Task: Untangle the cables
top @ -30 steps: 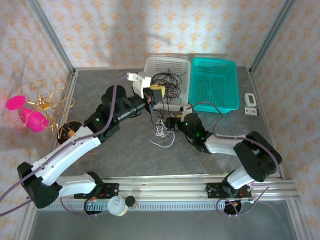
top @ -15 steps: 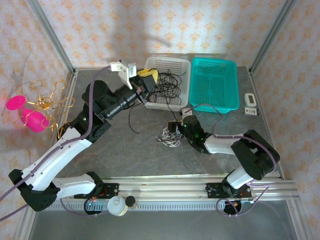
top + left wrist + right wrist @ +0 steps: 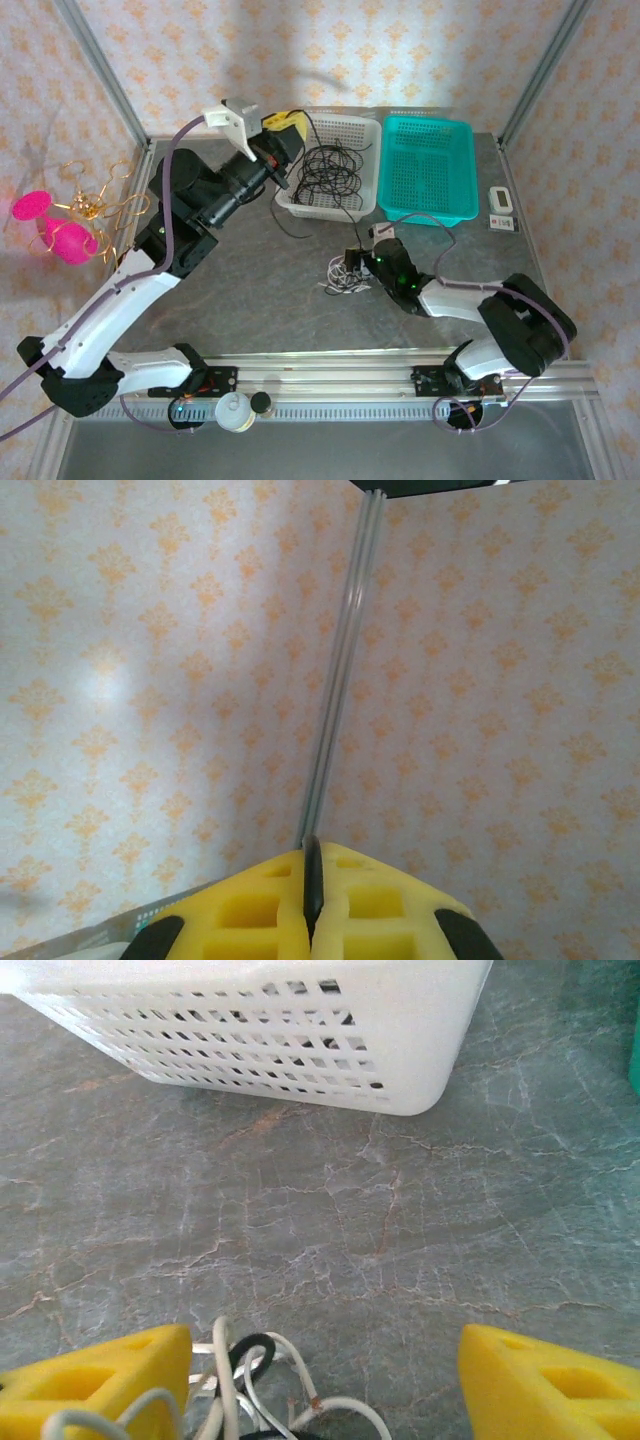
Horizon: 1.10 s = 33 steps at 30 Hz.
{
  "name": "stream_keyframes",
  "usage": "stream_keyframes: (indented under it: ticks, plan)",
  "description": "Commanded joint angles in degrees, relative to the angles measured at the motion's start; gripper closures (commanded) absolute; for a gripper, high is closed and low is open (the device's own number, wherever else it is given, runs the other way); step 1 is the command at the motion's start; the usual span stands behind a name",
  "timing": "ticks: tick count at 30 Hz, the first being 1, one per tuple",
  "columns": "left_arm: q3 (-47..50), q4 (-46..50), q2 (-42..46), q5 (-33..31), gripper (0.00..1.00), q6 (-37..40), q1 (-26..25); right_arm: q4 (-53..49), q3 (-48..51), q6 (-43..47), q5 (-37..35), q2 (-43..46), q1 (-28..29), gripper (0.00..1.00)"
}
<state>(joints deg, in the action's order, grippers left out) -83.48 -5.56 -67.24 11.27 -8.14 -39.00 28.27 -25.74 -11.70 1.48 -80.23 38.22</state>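
Near two baskets, one cable tangle

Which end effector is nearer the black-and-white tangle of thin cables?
Right. The right end effector is at the tangle, open; the left end effector, shut on a black cable, is raised by the white perforated basket's far-left corner.

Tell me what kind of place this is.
Probably a robot test booth: wallpapered panels in a metal frame, a left arm and right arm bolted to a rail at a marble-look table.
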Motion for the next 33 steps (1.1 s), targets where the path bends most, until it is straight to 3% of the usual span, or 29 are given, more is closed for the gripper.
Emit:
stream_keyframes:
  ticks: [1,7,24,33]
  plan:
    - [-2.17,-0.98,0.45,-2.23,1.00,2.93,-0.11,-0.84,1.30,1.78,-1.42,3.44,0.12,0.26]
    - [-10.81,4.22,-1.58,-3.81,1.00,7.28,-0.07,-1.27,2.99,3.17,-4.83,7.22,0.06,0.18]
    - [-22.87,-4.39,-5.80,-2.34,1.00,13.83,-0.06,2.62,3.33,0.95,-3.24,-6.59,0.06,0.26]
    - [-27.93,-5.69,-10.09,-4.70,1.00,17.26,-0.02,1.69,3.92,0.98,-3.68,-3.18,0.04,0.23]
